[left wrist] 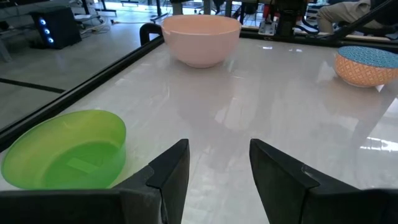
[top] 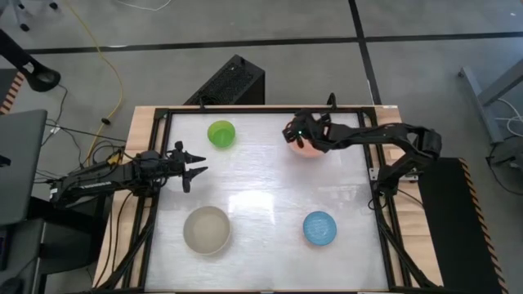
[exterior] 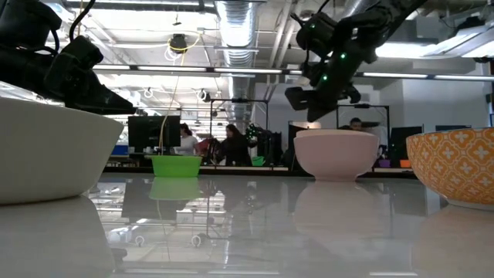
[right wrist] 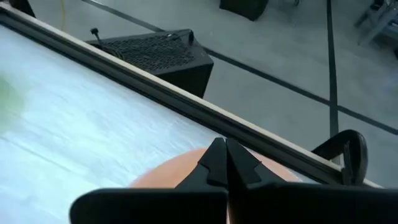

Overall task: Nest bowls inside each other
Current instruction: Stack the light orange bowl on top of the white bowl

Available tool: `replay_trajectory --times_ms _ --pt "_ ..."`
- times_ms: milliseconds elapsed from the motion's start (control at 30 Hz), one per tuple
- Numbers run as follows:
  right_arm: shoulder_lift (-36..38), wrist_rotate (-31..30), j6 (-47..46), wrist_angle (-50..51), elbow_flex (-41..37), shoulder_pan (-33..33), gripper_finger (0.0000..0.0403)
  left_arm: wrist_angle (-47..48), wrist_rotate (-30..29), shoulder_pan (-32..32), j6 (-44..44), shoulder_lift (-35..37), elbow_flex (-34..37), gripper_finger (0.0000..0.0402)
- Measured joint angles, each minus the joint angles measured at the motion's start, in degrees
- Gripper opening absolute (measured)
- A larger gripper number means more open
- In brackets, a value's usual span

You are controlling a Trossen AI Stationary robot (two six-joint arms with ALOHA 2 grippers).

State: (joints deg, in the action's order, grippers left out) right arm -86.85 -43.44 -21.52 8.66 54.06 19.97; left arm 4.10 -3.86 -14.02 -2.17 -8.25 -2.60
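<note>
Bowls sit well apart around the table (top: 261, 175), none nested yet, so I take the pink bowl (top: 306, 148) as my landmark and read everything off it, working from the left.

Farthest left of the pink bowl, my left gripper (top: 194, 167) hovers over the table's left side with its fingers spread and nothing between them. From its wrist camera I see the green bowl (left wrist: 65, 150) just beside the left finger, off to one side of the gap rather than in it, and the pink bowl well ahead across bare tabletop. The grey-beige bowl (top: 206, 229) lies to the near left of the pink bowl, on the opposite side of the left gripper from the green one.

The blue bowl (top: 319, 228), orange-patterned on its outer wall in the level view, sits on the near side of the pink bowl, almost straight toward me.

My right gripper (top: 296, 135) hangs directly over the pink bowl's far-left rim, fingers pressed together and holding nothing; its wrist camera shows the tips pointing down at the rim, and the level view shows them clear above it. I judge the right arm plainly the nearer one: before any grasp it must spread its fingers to straddle the wall just below.
</note>
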Motion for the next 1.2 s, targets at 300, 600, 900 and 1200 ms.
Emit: replay_trajectory --times_ms 300,600,900,1200 --pt "-7.15 -0.10 3.86 -10.32 -0.02 -0.54 0.0005 0.00 -0.02 0.00 0.00 0.00 -0.01 0.0158" --pt "-7.67 0.04 4.20 -11.39 -0.02 -1.14 0.0005 0.00 -0.01 0.00 0.01 0.00 -0.01 0.0158" --pt "-7.58 0.07 4.12 -11.30 -0.02 -2.74 0.0005 0.00 -0.02 -0.01 0.00 0.00 -0.01 0.0158" --pt "-7.58 2.84 3.98 -11.22 -0.02 -3.10 0.0005 0.00 -0.02 0.00 0.00 0.00 -0.01 0.0158"
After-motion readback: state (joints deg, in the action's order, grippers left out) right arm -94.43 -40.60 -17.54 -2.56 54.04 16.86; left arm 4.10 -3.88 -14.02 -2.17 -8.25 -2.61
